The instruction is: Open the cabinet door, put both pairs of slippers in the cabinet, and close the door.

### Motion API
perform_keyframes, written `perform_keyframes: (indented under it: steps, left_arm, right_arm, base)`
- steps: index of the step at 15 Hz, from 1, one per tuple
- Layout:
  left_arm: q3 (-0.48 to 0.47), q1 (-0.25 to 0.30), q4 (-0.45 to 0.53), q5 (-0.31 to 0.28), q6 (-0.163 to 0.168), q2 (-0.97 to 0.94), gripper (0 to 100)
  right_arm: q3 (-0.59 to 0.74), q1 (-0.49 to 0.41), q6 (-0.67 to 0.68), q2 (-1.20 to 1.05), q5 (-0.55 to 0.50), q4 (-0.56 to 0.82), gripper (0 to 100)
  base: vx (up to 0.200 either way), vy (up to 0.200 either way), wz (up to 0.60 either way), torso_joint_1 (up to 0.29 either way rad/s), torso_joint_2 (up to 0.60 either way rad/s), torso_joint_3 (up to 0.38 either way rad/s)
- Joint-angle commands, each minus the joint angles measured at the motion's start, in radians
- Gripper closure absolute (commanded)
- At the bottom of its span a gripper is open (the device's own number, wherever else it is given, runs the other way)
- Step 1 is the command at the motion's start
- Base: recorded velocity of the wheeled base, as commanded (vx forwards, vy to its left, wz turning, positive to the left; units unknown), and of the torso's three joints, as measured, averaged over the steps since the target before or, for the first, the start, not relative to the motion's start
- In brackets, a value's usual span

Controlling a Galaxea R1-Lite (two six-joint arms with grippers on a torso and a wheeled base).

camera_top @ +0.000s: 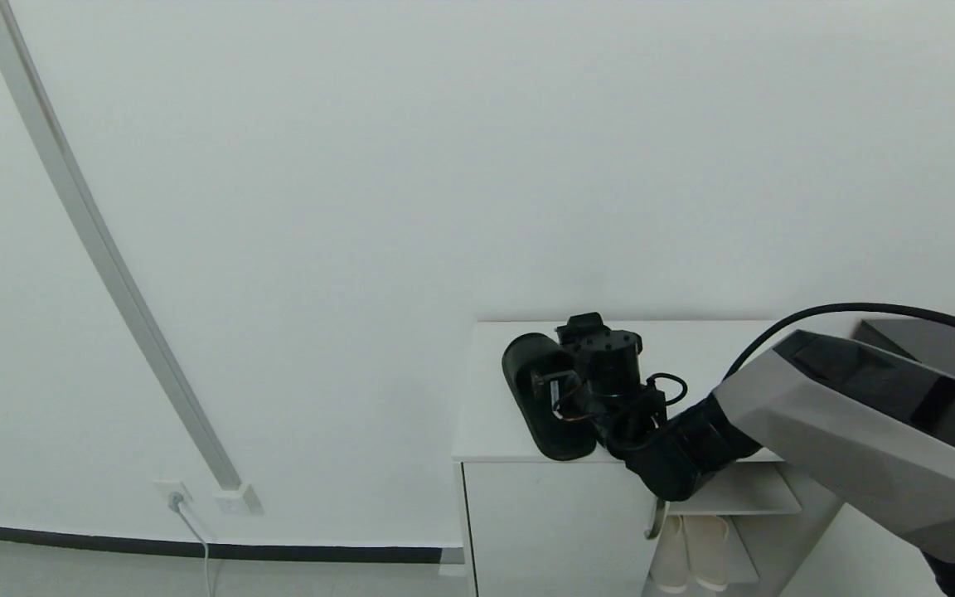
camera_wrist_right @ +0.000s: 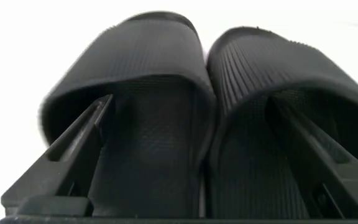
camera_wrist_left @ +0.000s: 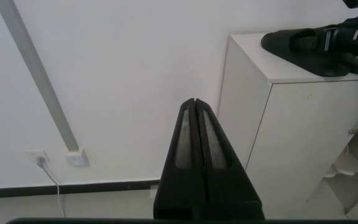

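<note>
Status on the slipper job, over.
Left gripper shut, empty. Right gripper jaws open, one under each strap of black slippers on cabinet top. White slippers shelved inside. Nothing blocking.

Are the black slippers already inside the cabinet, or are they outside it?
Outside. The black slippers lie on the top of the cabinet, and the right claw has one finger under each strap.
</note>
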Motion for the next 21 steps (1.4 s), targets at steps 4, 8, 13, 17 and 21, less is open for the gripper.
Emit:
perform_keyframes:
  steps: [4, 8, 13, 17, 21]
  left_arm:
    - [0.0, 0.0, 0.0, 0.0, 0.001, 0.002, 100]
    - [0.0, 0.0, 0.0, 0.0, 0.001, 0.0, 100]
    - [0.0, 0.0, 0.0, 0.0, -0.001, 0.002, 100]
    - [0.0, 0.0, 0.0, 0.0, -0.001, 0.0, 100]
    - [0.0, 0.0, 0.0, 0.0, -0.001, 0.0, 100]
  right_arm:
    - [-0.071, -0.009, -0.005, 0.047, 0.002, 0.005, 0]
    - [-0.084, -0.009, -0.005, 0.065, 0.004, 0.014, 100]
    - [-0.057, -0.009, -0.005, 0.029, 0.004, 0.016, 100]
    - [0.101, 0.004, -0.005, -0.145, 0.019, 0.013, 100]
    - [0.333, 0.039, -0.002, -0.396, 0.096, 0.014, 100]
  base:
    - [0.0, 0.0, 0.0, 0.0, 0.0, 0.0]
    - [0.0, 0.0, 0.0, 0.0, 0.0, 0.0]
    - [0.0, 0.0, 0.0, 0.0, 0.0, 0.0]
    - [0.0, 0.0, 0.0, 0.0, 0.0, 0.0]
    - [0.0, 0.0, 0.0, 0.0, 0.0, 0.0]
